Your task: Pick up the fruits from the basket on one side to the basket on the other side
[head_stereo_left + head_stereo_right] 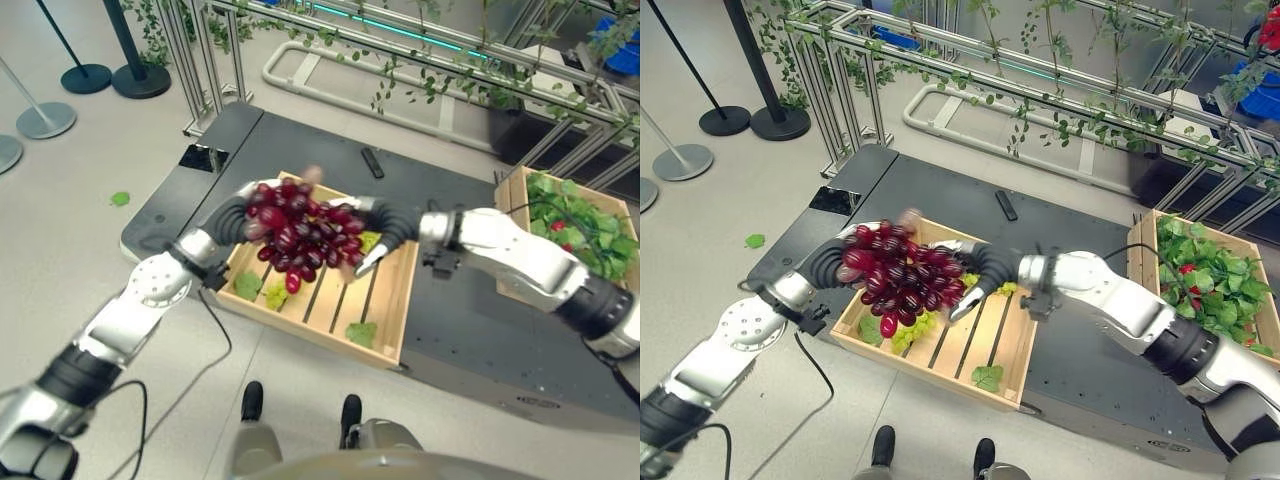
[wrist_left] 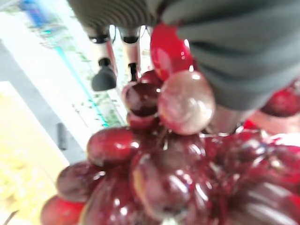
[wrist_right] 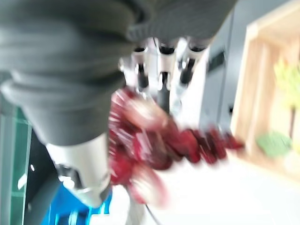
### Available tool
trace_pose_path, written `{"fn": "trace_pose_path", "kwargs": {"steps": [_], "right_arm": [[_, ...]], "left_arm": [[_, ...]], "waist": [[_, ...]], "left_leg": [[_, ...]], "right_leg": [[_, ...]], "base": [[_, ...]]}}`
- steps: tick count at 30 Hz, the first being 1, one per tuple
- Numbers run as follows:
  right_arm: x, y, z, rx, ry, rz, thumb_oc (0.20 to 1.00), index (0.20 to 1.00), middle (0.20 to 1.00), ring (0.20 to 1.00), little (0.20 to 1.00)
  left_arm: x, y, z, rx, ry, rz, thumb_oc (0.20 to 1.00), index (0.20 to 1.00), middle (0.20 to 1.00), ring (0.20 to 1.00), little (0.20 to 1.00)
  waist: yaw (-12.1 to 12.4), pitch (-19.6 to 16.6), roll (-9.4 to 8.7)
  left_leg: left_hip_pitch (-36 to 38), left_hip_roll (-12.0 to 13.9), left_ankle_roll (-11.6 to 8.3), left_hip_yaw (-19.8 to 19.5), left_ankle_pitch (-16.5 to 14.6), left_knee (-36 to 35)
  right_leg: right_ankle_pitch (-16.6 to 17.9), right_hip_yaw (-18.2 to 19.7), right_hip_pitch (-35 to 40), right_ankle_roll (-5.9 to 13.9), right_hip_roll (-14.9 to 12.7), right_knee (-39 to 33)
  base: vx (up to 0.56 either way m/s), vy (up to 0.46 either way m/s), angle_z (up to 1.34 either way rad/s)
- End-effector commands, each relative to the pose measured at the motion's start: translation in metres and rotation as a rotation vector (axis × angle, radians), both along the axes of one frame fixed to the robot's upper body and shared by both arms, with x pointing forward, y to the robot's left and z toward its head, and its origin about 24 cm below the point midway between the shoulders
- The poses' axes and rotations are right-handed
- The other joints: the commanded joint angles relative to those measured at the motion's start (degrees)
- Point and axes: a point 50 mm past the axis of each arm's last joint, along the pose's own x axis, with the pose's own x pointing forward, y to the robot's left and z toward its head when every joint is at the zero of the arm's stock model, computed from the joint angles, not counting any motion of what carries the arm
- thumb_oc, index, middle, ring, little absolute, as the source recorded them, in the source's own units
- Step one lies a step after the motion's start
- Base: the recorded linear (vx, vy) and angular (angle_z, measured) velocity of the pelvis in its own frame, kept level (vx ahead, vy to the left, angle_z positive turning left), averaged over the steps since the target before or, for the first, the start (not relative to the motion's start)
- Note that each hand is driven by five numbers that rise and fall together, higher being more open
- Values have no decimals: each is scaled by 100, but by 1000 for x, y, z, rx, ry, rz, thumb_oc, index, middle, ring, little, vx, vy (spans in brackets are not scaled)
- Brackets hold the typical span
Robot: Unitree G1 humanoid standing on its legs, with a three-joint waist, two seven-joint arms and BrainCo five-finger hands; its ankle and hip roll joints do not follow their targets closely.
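The left hand (image 1: 240, 215) is clasping a red grape bunch (image 1: 300, 235), as the right hand opens to let go, above a slatted wooden crate (image 1: 385, 300) sitting on a dark platform (image 1: 470, 330) over pale floor (image 1: 60, 250).

A dark tabletop (image 1: 450, 330) carries a slatted wooden crate (image 1: 385, 300), a leaf-filled crate (image 1: 520, 195) at its right end, and a small black bar (image 1: 372, 162).

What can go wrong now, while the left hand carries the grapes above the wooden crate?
1. The red grape bunch is held between the left hand and the right hand; if they drift apart, it may drop.
2. Loose grapes could fall past the left crate.
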Motion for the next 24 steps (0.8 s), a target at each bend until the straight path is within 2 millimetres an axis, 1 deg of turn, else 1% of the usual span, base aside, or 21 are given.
{"fn": "trace_pose_path", "kwargs": {"steps": [1,2,3,5,6,7,8,9,10,12,14,16,20,24], "right_arm": [[-11,-14,22,22,-154,-28,1000,1000,1000,1000,1000],[-12,-14,22,22,-154,-29,1000,1000,1000,1000,1000],[-12,-23,16,39,-133,-69,1000,1000,1000,1000,1000],[-12,-24,16,39,-132,-71,1000,1000,1000,1000,1000],[-13,-29,14,43,-128,-90,1000,1000,1000,1000,1000],[-15,-37,10,66,-109,-118,1000,1000,1000,1000,1000],[-15,-37,10,66,-109,-119,1000,1000,1000,1000,1000],[-15,-44,5,90,-91,-148,1000,1000,1000,1000,1000],[-16,-44,5,90,-91,-148,1000,1000,1000,1000,1000],[-16,-49,0,126,-65,-174,1000,1000,1000,1000,1000],[-17,-51,-3,138,-56,-185,1000,1000,1000,1000,1000],[-18,-56,-11,183,-21,-212,1000,1000,1000,1000,1000],[-19,-62,-20,230,6,-254,1000,1000,1000,1000,1000],[-21,-63,-28,267,29,-277,1000,1000,1000,1000,1000]], "left_arm": [[-4,21,16,-231,-84,92,200,200,200,200,200],[-5,21,16,-231,-83,91,200,200,200,200,200],[-8,25,5,-317,-54,136,200,200,200,200,200],[-8,25,5,-316,-52,134,200,200,200,200,200],[-10,27,2,-335,-44,151,200,200,200,200,200],[-15,30,-9,-396,-8,177,200,200,200,200,200],[-15,30,-9,-395,-7,176,200,200,200,200,200],[-18,32,-17,-439,13,208,200,200,200,200,200],[-18,32,-17,-439,13,207,200,200,200,200,200],[-19,29,-27,-523,56,215,200,200,200,200,200],[-20,29,-30,-539,67,219,200,200,200,200,200],[-23,25,-41,-610,117,219,200,200,200,200,200],[-24,20,-48,-662,149,216,200,200,200,200,200],[-26,18,-56,-735,187,224,200,200,200,200,200]], "waist": [[-82,-122,-276],[-78,-126,-278],[-89,-137,-272],[-81,-140,-273],[-87,-152,-268],[-97,-175,-256],[-92,-177,-257],[-99,-190,-251],[-96,-192,-251],[-111,-198,-245],[-112,-202,-238],[-122,-207,-231],[-121,-217,-228],[-113,-219,-232]], "left_leg": [[279,-252,272,70,-860,465],[280,-252,272,71,-861,465],[293,-256,277,72,-872,472],[294,-255,277,72,-874,472],[298,-254,278,73,-880,474],[306,-259,285,67,-885,467],[306,-259,285,66,-885,467],[313,-258,286,66,-886,455],[314,-258,286,65,-886,454],[317,-268,291,64,-889,452],[320,-266,293,61,-888,448],[323,-268,298,47,-883,434],[321,-270,310,36,-885,429],[323,-271,322,22,-880,423]], "right_leg": [[367,77,48,490,-167,-313],[366,78,48,490,-166,-313],[355,81,59,485,-164,-307],[354,81,60,485,-164,-307],[348,83,66,486,-164,-309],[336,78,78,483,-167,-310],[336,77,79,484,-167,-311],[335,68,90,484,-173,-317],[335,68,91,484,-173,-318],[337,61,100,482,-177,-324],[339,57,104,483,-175,-329],[340,34,107,475,-181,-333],[332,11,112,472,-178,-334],[329,-4,116,469,-177,-335]], "base": [[17,4,-4],[34,0,-4],[0,0,0],[0,0,0],[0,0,0],[0,0,0],[36,-9,-3],[0,0,0],[0,0,0],[11,-5,-4],[0,0,0],[0,0,0],[0,0,0],[0,0,0]]}}
